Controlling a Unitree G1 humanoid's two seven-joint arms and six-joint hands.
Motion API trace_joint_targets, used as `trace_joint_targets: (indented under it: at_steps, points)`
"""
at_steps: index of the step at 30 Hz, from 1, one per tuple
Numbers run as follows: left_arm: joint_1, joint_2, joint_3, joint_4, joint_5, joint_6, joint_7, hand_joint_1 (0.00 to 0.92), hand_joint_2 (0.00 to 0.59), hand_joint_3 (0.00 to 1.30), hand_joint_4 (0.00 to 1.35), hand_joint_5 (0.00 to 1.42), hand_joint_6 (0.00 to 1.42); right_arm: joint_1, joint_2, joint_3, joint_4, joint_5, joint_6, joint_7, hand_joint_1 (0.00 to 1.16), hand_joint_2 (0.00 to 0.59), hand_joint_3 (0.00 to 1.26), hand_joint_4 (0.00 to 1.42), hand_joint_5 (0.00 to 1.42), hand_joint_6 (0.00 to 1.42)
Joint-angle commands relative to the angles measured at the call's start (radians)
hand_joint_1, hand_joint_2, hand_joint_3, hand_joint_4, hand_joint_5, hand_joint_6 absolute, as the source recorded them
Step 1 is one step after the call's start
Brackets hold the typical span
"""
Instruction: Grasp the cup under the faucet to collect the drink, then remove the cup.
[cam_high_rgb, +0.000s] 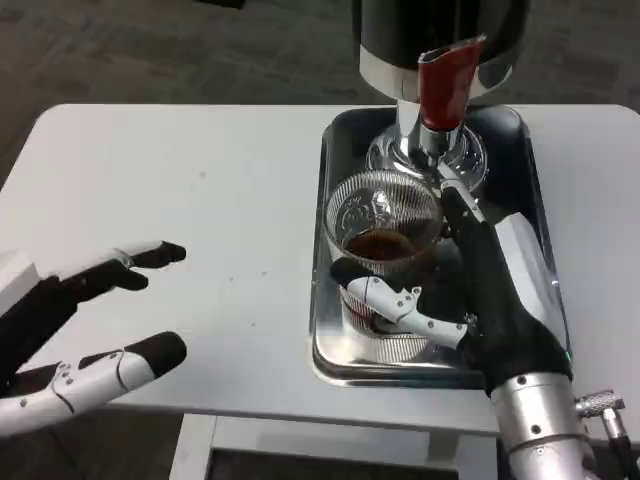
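Note:
A clear ribbed plastic cup (382, 232) with a little dark drink in its bottom is held above the steel tray (330, 345), just in front of the dispenser's faucet with its red lever (444, 88). My right hand (480, 290) wraps around the cup from the right, thumb across its front and fingers behind its right side. My left hand (85, 320) hovers over the table's front left edge, fingers apart and holding nothing.
The black and chrome dispenser (440, 35) rises at the back of the tray. The white table (200, 190) stretches out to the left of the tray. Dark carpet lies beyond the table's far edge.

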Motion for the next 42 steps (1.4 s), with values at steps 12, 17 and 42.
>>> trace_joint_targets:
  at_steps: [12,17,42]
  points:
    - [-0.001,0.01,0.022,0.024,-0.015,-0.022,-0.003,0.0,0.108,0.2,0.16,0.22,0.22,0.054,-0.006,0.033,0.03,-0.074,0.013,-0.035,0.78,0.224,0.24,0.43,0.63,0.78]
    - [-0.001,0.008,0.025,0.028,-0.017,-0.029,-0.001,0.0,0.108,0.2,0.17,0.22,0.22,0.061,0.0,0.041,0.032,-0.102,0.016,-0.055,0.79,0.227,0.29,0.51,0.73,0.98]
    - [-0.059,0.014,-0.012,0.051,-0.016,-0.04,-0.005,0.0,0.105,0.2,0.17,0.22,0.23,0.115,0.012,0.002,0.019,-0.125,-0.079,-0.203,0.86,0.186,0.71,0.96,1.22,1.42]
